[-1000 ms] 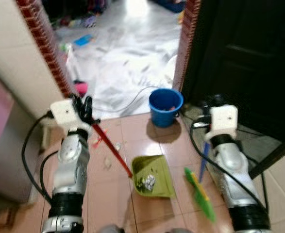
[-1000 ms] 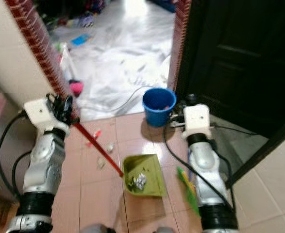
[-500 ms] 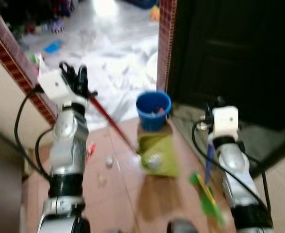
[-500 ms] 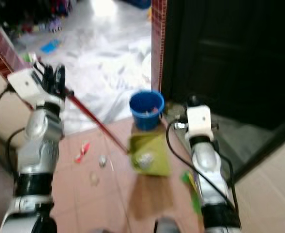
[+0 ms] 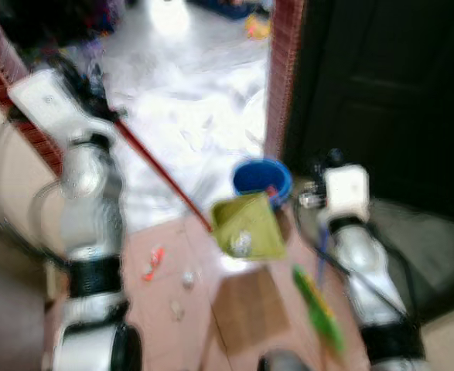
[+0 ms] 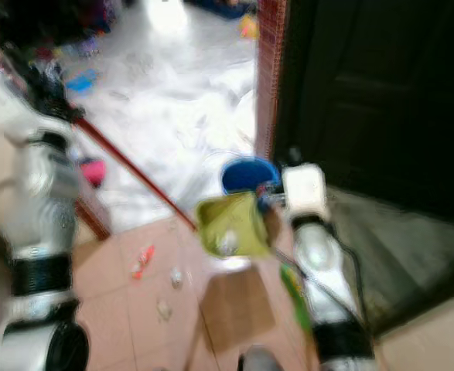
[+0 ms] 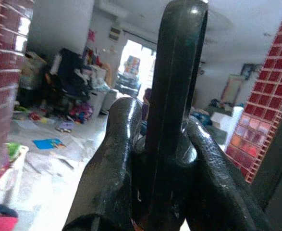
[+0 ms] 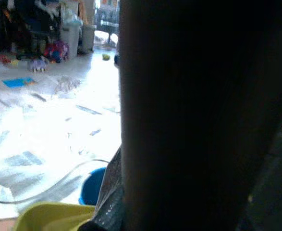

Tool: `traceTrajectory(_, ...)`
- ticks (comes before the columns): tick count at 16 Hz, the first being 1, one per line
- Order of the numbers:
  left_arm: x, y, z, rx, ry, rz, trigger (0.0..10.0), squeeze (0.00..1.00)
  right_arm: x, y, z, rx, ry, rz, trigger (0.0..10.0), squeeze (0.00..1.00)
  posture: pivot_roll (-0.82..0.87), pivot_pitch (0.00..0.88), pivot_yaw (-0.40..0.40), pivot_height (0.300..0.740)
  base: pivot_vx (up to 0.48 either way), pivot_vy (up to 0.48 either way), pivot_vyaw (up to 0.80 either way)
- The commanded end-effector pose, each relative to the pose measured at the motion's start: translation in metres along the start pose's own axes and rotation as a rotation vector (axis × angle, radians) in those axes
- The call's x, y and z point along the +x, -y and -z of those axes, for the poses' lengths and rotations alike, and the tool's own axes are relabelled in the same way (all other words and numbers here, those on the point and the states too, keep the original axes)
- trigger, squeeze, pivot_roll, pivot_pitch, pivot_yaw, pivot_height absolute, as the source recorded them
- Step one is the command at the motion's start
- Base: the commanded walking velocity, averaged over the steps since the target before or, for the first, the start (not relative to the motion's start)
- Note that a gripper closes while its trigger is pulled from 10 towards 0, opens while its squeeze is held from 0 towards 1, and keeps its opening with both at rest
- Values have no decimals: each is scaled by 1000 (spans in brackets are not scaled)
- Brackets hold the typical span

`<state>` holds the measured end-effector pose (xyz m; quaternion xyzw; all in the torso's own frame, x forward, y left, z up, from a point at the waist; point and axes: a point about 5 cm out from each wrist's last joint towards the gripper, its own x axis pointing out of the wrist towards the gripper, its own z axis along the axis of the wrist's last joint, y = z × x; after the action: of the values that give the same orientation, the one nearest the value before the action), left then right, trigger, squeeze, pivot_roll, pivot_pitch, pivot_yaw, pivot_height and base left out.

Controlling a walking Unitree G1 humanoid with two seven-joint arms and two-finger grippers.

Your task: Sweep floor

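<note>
A: Green plastic dustpan, one item. Position?

B: Raised off the floor, tilted, its far edge just beside the rim of the blue bucket. Crumpled pale litter sits inside the pan. Frames are blurred.

A: Handle?

B: Red rod, running up and to the robot's left into the left pincer, which is lifted high by the brick wall edge. In the left wrist view its black fingers are closed around a dark upright shaft, taken to be the top of that handle.

A: Right pincer?

B: Near the bucket, beside the dark door. A blue stick drops from it to a green brush head low over the tiles. Grip state: cannot tell; the right wrist view is mostly dark, with the bucket and dustpan edge visible below.

A: Floor items?

B: Red-orange scrap, two small pale bits, on pinkish tiles. Beyond the doorway, a bright white floor with scattered toys and a cable.
</note>
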<state>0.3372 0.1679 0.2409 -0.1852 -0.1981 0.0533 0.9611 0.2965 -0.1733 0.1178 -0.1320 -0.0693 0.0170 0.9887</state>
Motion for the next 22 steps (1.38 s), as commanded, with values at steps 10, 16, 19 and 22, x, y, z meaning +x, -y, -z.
traceTrajectory(10,15,3,-35,27,155,-75,10000,0,7,-15,-15,-7,72,-43,10000,0,-86,0,67,740,480,0,0)
traceTrajectory(16,17,5,-35,67,174,-92,10000,0,7,-18,-15,-2,75,-54,10000,0,-85,0,68,740,480,0,0)
traceTrajectory(19,18,7,-32,70,171,-89,10000,0,7,-21,-14,-3,74,-60,10000,0,-89,0,70,740,480,0,0)
traceTrajectory(22,18,10,-32,80,176,-83,10000,0,7,-22,-15,-2,74,-68,10000,0,-91,0,69,740,480,0,0)
